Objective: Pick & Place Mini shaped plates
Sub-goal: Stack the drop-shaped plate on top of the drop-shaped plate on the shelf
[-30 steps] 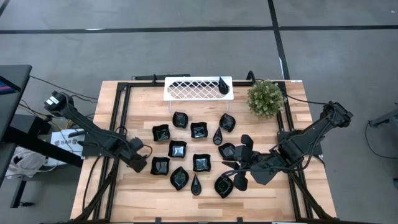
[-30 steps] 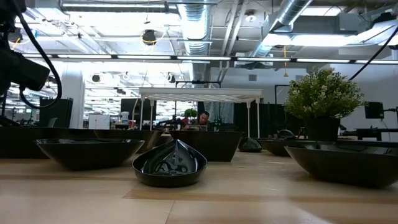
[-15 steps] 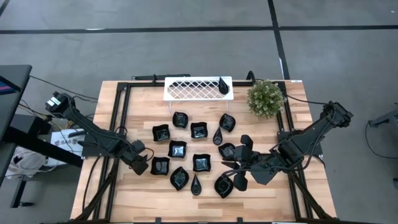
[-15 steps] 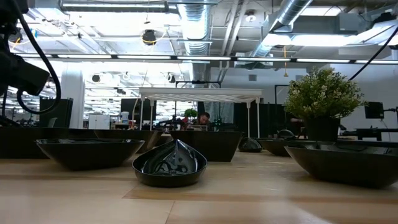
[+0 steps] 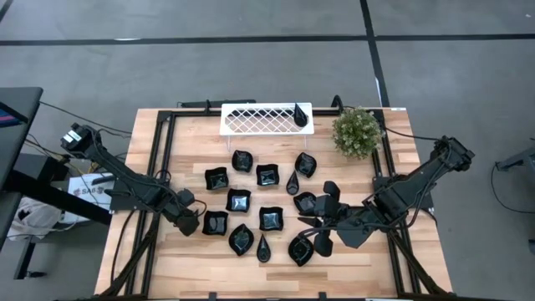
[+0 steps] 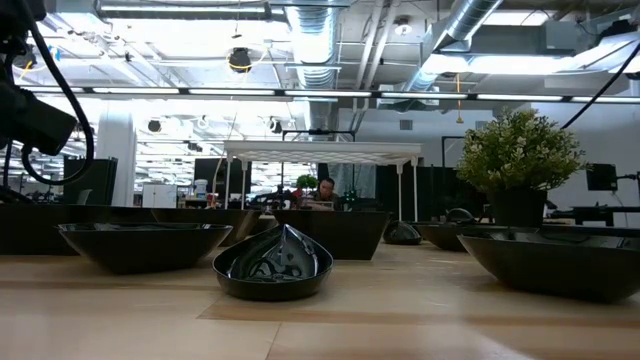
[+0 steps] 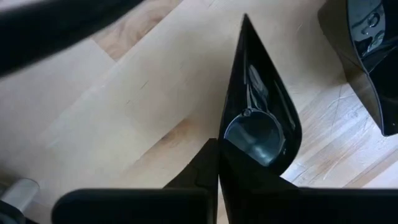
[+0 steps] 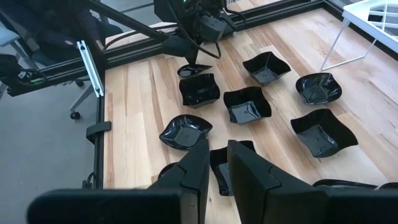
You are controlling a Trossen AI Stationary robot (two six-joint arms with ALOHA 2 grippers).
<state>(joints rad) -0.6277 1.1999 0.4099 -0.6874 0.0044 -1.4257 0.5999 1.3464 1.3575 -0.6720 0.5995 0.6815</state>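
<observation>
Several mini shaped plates (image 5: 238,201), glossy black, rest on their bases on the wooden table. One more teardrop plate (image 5: 300,114) lies on the white lattice tray (image 5: 266,119) at the far edge. My left gripper (image 5: 189,221) is low at the left of the group, beside a square plate (image 5: 215,222), and is shut on a teardrop plate (image 7: 255,106). That plate also shows in the right wrist view (image 8: 194,70). My right gripper (image 5: 322,221) hovers over the plates at the right, its fingers (image 8: 199,165) a narrow gap apart, holding nothing. My left gripper pinches the teardrop plate's rim (image 7: 221,134) between its two fingers, on one side of the plate's round end. It comes at the plate from above, slanting from the table's left. Whether the plate is lifted off the wood, I cannot tell.
A potted plant (image 5: 357,131) stands at the far right corner. Black frame rails (image 5: 163,159) run along the table's left and right sides. A teardrop plate (image 6: 273,265) sits nearest the low camera. Bare wood lies along the near edge.
My left gripper has gone a little toward the table's near edge and toward the square plate beside it. The right arm has kept still.
</observation>
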